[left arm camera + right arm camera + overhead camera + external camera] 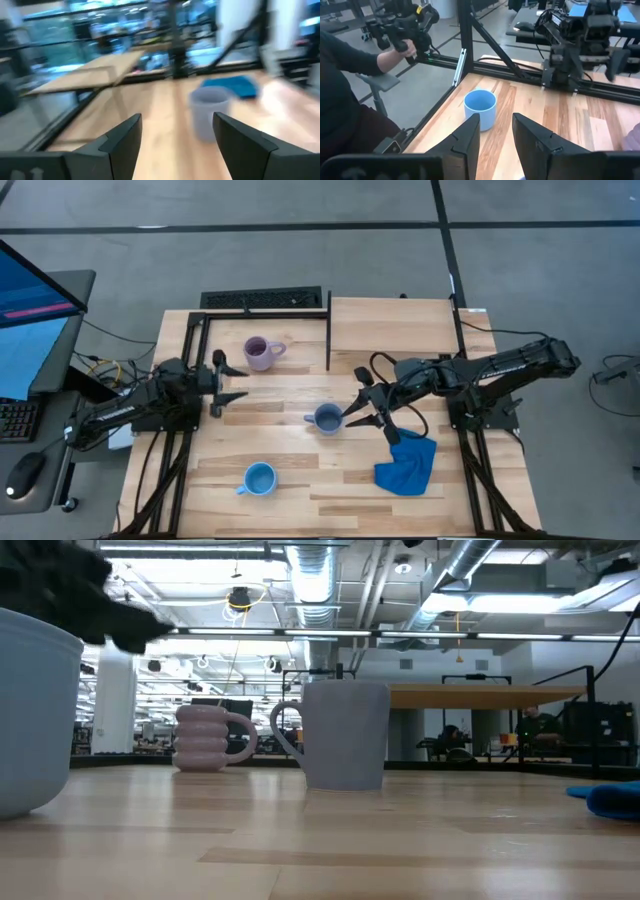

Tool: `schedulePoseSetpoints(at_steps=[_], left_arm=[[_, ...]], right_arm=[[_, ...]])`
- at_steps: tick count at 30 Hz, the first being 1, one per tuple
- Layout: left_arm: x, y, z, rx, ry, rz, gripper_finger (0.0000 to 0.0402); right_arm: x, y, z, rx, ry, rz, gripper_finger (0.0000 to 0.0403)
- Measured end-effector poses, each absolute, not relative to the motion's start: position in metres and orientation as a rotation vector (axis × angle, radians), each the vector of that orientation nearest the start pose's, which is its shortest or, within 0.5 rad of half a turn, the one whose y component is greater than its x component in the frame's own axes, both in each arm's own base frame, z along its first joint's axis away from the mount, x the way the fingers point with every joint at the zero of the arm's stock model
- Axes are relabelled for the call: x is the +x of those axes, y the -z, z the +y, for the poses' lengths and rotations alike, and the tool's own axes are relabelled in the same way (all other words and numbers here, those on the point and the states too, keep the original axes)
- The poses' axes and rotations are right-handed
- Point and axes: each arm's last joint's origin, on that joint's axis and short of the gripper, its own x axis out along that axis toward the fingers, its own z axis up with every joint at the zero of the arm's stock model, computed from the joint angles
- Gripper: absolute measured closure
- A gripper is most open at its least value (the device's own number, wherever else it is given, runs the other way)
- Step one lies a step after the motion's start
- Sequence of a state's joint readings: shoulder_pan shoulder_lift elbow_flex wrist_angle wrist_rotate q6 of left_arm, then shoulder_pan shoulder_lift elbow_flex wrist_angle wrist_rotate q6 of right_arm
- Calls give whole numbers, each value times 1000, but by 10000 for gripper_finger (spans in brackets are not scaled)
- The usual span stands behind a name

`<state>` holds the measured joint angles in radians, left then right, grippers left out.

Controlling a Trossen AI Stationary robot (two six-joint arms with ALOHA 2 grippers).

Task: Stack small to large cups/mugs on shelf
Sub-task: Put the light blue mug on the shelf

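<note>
Striped plank tabletop with round ceramic mugs, left claw and right claw both spread

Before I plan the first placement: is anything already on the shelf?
The shelf looks bare from above: no mug on it. The lilac mug, grey-blue mug and sky-blue mug all stand on the tabletop. Under the shelf is open space.
</note>
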<state>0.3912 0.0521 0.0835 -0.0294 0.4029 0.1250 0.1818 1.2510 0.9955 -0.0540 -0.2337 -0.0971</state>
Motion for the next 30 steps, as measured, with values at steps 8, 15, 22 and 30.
schedulePoseSetpoints(at_steps=[8,15,22,30], left_arm=[[85,-195,12,-50,176,129,166],[84,-208,0,-47,235,112,166],[100,-213,-14,-10,276,192,166],[131,-223,-38,-43,287,400,166]], right_arm=[[275,-321,57,-162,-437,275,264],[275,-321,55,-178,-433,271,265],[276,-318,45,-171,-400,312,265],[276,-314,34,-161,-365,358,264]])
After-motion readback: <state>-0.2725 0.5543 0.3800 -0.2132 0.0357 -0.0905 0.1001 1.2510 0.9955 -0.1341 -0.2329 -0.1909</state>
